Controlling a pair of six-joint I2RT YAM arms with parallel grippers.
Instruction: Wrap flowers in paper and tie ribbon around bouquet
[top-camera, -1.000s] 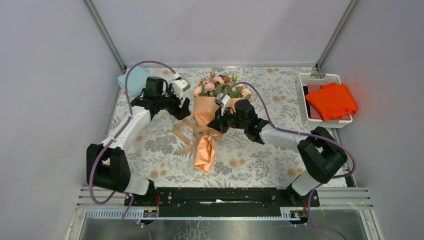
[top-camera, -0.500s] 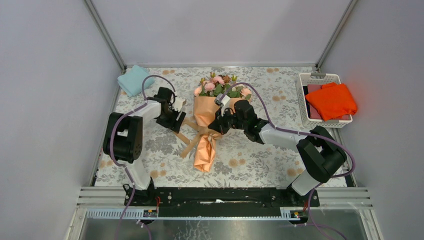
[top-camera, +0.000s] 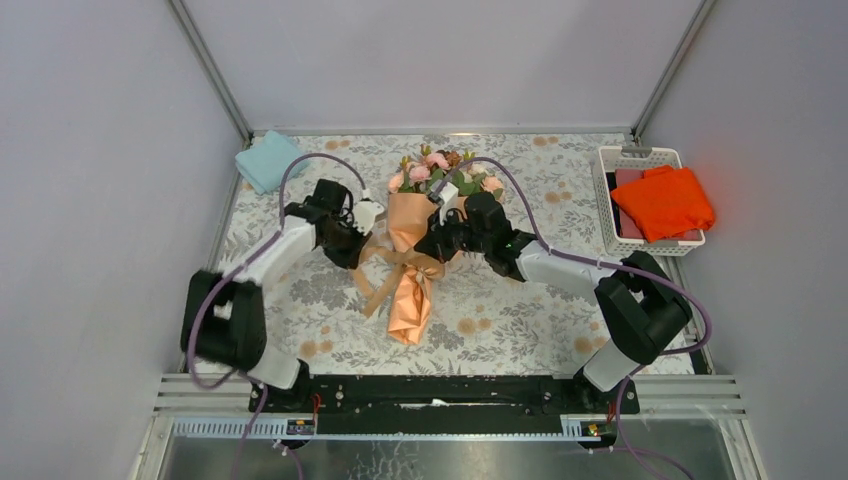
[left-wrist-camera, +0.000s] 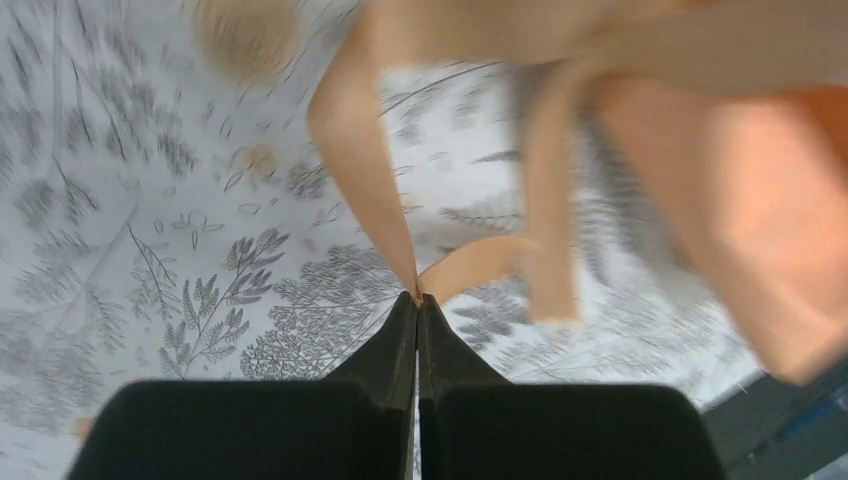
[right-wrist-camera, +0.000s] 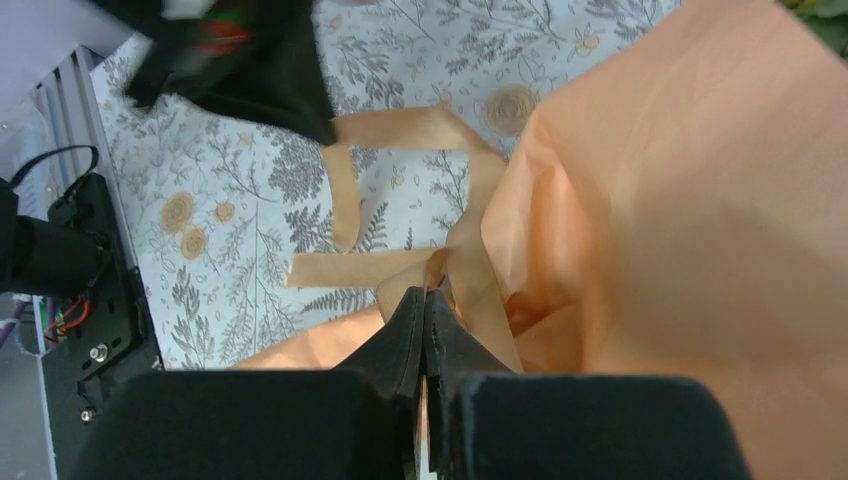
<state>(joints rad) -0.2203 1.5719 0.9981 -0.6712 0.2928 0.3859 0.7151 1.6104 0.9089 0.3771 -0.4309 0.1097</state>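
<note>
Both grippers pinch the ribbon (top-camera: 376, 288), the right one at the waist of the bouquet (top-camera: 410, 228), the left one out to the left of it.
The left gripper (left-wrist-camera: 417, 300) has its fingers pressed fully together on one strand of ribbon, which runs straight up and away from the fingertips; a loose end curls just to their right. The right gripper (right-wrist-camera: 424, 296) is closed just as tightly, its tips nipping the ribbon where the strands meet against the paper (right-wrist-camera: 690, 200). The bouquet lies on the table (top-camera: 300, 290) between the two sets of fingers, with the flowers (top-camera: 437, 170) beyond them at the far end and the paper tail on their near side.
</note>
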